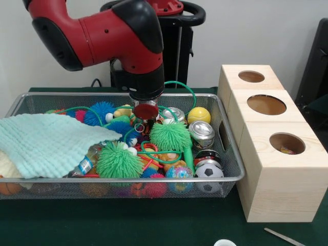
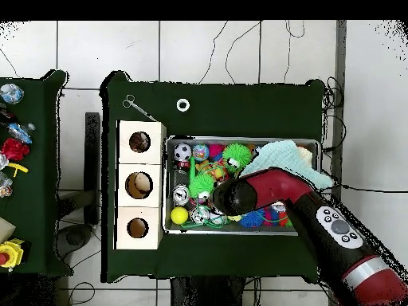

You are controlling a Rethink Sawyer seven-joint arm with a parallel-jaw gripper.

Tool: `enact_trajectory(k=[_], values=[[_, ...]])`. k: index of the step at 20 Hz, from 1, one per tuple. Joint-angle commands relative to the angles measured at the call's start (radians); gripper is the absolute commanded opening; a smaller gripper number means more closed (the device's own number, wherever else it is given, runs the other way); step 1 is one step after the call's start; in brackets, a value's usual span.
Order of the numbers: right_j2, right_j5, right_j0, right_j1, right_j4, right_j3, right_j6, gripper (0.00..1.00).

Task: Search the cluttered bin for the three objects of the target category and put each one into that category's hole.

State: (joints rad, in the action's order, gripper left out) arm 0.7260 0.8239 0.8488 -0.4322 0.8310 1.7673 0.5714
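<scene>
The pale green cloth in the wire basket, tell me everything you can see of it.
The pale green cloth looks like soft, waffle-textured fabric, crumpled and spread flat over one end of the wire mesh basket. It drapes over toys, its pointed corner reaching a green spiky ball, and a bottle pokes out beneath. From overhead, it overlaps the rim at the basket's corner.

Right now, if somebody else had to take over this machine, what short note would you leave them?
Claw: down in the middle of the bin, among the toys; whether it is open or shut cannot be seen, nor whether it holds anything.
Bin: still full of clutter, with a pale green cloth draped over one end.
Boxes: three wooden boxes stand beside the bin. The mid-sized hole is in the end box nearest the front camera; something small shows inside it.
Done: possibly one item dropped in; the count is unclear.
Left: find the remaining target items and drop each into that hole.
</scene>
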Motion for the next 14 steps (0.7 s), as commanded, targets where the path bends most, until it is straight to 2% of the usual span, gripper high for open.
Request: enact_trajectory(k=[1,5,8,11,14], values=[[-0.032,-0.062,-0.002,-0.042,-0.022,0.075,0.11,0.0],[0.034,-0.052,-0.009,-0.219,-0.187,0.128,0.23,0.0],[0.078,0.026,-0.019,-0.358,-0.324,0.14,0.231,0.0],[0.093,0.09,-0.027,-0.446,-0.453,0.138,0.227,0.0],[0.081,0.087,-0.039,-0.496,-0.521,0.156,0.212,0.0]])
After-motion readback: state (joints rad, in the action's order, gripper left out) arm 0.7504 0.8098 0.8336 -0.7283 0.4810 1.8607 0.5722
